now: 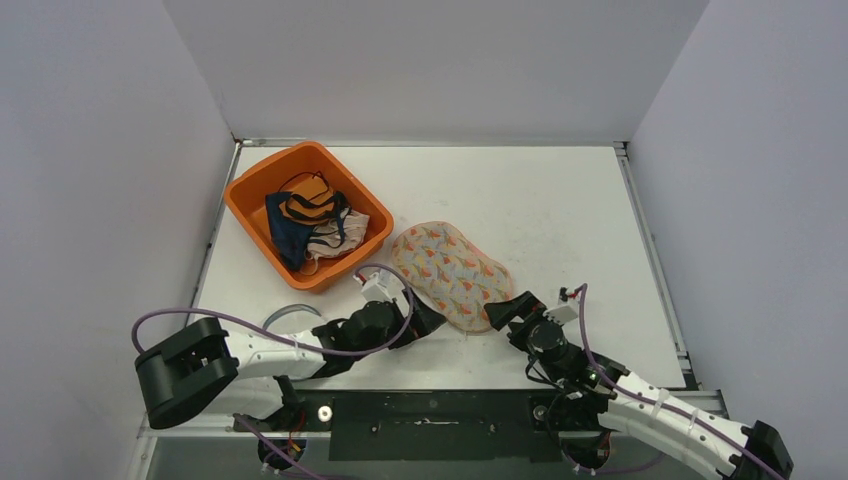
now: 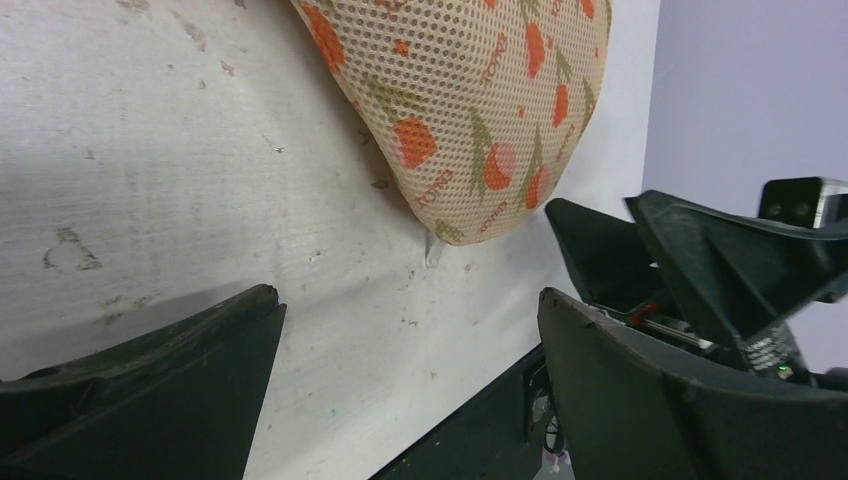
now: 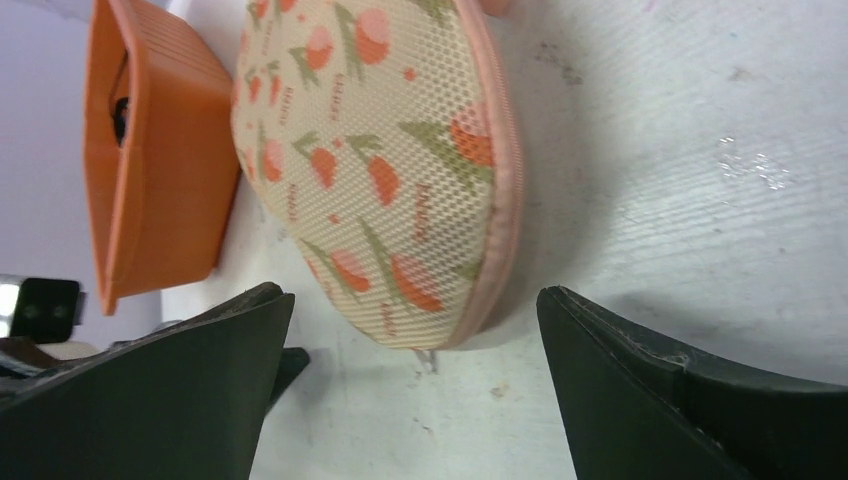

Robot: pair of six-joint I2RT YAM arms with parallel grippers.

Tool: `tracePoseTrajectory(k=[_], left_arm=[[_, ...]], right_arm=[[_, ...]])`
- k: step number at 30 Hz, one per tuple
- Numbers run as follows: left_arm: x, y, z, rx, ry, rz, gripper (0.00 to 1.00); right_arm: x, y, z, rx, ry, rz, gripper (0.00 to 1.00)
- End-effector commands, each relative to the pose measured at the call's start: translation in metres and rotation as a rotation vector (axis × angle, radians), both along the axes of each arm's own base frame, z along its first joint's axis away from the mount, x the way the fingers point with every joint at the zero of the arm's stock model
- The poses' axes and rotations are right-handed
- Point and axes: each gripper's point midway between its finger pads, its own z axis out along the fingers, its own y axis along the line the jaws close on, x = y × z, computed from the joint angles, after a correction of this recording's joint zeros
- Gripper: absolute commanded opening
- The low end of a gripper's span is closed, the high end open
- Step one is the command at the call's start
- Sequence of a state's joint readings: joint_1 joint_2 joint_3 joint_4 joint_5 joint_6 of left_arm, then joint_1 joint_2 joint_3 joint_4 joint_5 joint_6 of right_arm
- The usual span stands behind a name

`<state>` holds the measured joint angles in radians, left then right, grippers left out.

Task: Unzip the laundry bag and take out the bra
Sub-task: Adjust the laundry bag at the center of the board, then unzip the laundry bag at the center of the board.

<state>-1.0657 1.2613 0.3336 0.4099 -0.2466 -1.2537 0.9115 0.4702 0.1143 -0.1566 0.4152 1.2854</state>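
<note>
The laundry bag (image 1: 452, 275) lies flat on the white desk (image 1: 560, 210), mesh printed with orange fruit and green leaves, just right of the orange basket (image 1: 262, 170), close to it but not touching. Both arms reach in low from the near edge. The left tool (image 1: 425, 320) sits at the bag's near-left side, jaws spread wide, nothing between them. The right tool (image 1: 510, 310) sits at the bag's near tip, jaws also wide apart and empty. In the left wrist view the small pale zip pull (image 2: 432, 252) pokes out from the bag's near end onto the desk, ahead of the gap between the fingers (image 2: 180, 370). The right wrist view shows the bag's pink zip edge (image 3: 505, 170) curving round its side, and it looks closed there. What the bag holds cannot be made out through the mesh. A heap of blue, orange and pale clothes (image 1: 310, 220) fills the basket
</note>
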Motion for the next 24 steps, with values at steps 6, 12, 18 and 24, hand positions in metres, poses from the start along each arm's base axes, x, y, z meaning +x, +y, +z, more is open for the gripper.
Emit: tracePoseTrajectory(k=[6,12,18,24], left_arm=[[0.002,-0.008,0.024,-0.127,-0.030,0.002,1.00],[-0.001,-0.003,0.025,-0.120,-0.037,0.009,1.00],[-0.002,0.000,0.025,-0.123,-0.046,0.015,1.00],[0.001,0.006,0.036,-0.148,-0.095,0.030,1.00]], right_arm=[[0.001,-0.002,-0.031,-0.066,0.043,0.011,0.99],[0.020,0.002,-0.040,0.058,0.055,-0.006,0.81],[0.024,0.017,-0.036,0.112,0.065,0.049,0.56],[0.026,0.021,-0.012,0.210,0.060,0.025,0.19]])
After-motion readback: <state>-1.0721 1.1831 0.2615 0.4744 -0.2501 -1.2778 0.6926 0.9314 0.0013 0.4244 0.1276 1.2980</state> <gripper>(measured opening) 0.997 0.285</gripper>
